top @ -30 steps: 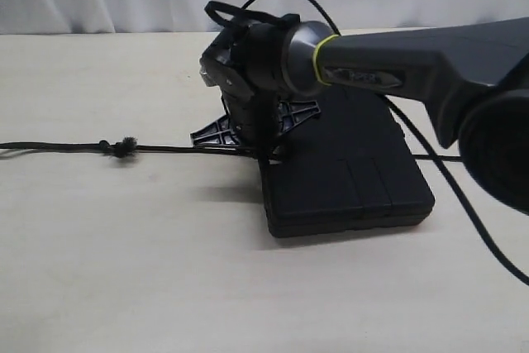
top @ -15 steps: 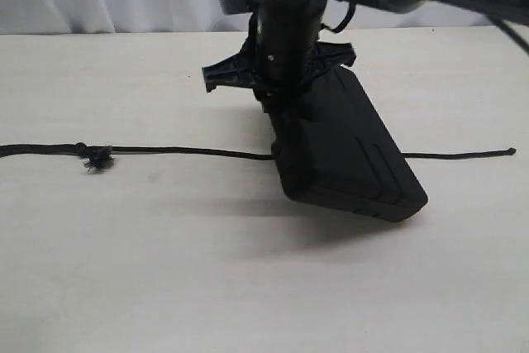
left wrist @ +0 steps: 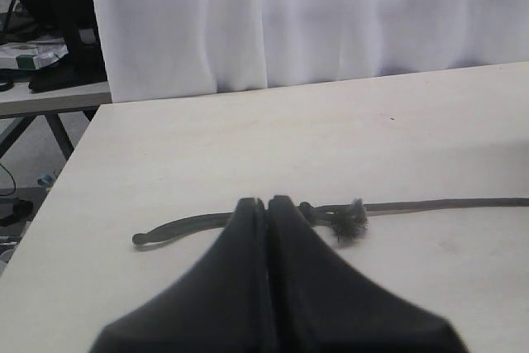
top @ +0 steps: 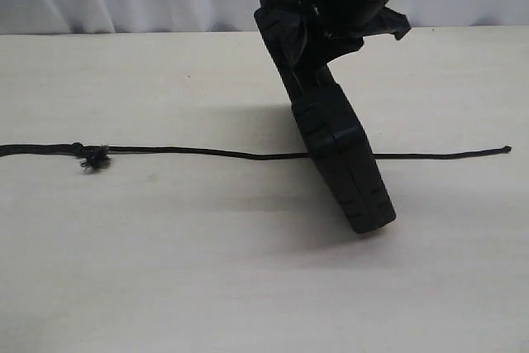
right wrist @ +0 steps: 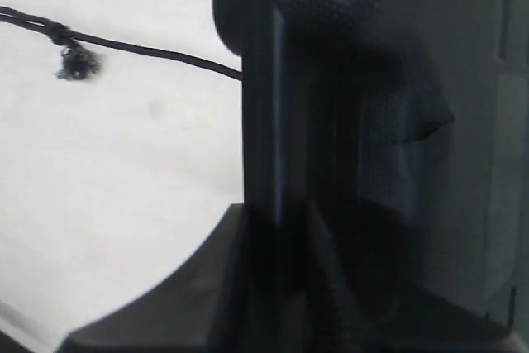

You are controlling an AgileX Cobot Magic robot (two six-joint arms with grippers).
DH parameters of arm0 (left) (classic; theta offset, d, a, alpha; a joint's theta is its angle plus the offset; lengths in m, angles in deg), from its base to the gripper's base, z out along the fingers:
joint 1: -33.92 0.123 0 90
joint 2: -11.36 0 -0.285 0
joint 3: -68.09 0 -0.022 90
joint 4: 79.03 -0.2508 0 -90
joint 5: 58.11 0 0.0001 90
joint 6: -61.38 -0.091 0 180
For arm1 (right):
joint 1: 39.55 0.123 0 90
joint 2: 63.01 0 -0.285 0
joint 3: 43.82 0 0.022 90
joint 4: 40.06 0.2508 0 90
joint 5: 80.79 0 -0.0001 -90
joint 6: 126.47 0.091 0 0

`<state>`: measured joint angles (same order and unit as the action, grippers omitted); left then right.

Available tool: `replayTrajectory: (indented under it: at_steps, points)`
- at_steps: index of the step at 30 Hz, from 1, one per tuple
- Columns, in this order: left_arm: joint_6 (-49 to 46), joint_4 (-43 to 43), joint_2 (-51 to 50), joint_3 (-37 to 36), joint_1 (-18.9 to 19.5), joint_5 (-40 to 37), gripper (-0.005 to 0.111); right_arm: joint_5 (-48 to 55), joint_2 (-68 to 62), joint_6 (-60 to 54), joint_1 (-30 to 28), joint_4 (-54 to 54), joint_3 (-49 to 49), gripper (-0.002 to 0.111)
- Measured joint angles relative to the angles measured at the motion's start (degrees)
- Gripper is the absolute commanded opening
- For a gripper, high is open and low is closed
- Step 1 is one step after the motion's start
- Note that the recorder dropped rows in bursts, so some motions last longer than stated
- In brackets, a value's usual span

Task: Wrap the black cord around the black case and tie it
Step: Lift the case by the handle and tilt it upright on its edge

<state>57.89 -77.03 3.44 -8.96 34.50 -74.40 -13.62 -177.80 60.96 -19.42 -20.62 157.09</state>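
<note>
- The right claw (right wrist: 291, 225) grasps the black case (top: 339, 146) by its upper end, holding it steeply tilted on edge over the desk (top: 165, 270).
- The black cord (top: 198, 152) lies straight across the desk and passes behind the case.
- Its knot and frayed tuft (top: 92, 157) sit far left.
- The left claw (left wrist: 269, 206) is clenched, with nothing seen between its fingers, well above the desk.

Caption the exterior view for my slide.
Right tool grips the tilted black case; black cord lies stretched across the table.
</note>
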Motion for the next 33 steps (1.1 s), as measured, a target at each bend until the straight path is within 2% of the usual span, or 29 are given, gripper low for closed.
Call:
replayTrajectory:
  at_steps: [7,12,22,33]
  points:
    - [0.0,0.0,0.0,0.0,0.0,0.0,0.0,-1.06,0.48,-10.07,-7.06,13.77,-4.87,0.004]
    - [0.0,0.0,0.0,0.0,0.0,0.0,0.0,-2.22,1.7,-12.24,-10.75,16.78,-7.98,0.004]
    - [0.0,0.0,0.0,0.0,0.0,0.0,0.0,-3.47,2.71,-11.96,-11.48,13.24,-8.22,0.004]
    - [0.0,0.0,0.0,0.0,0.0,0.0,0.0,-5.07,4.0,-11.28,-11.48,2.39,-7.88,0.004]
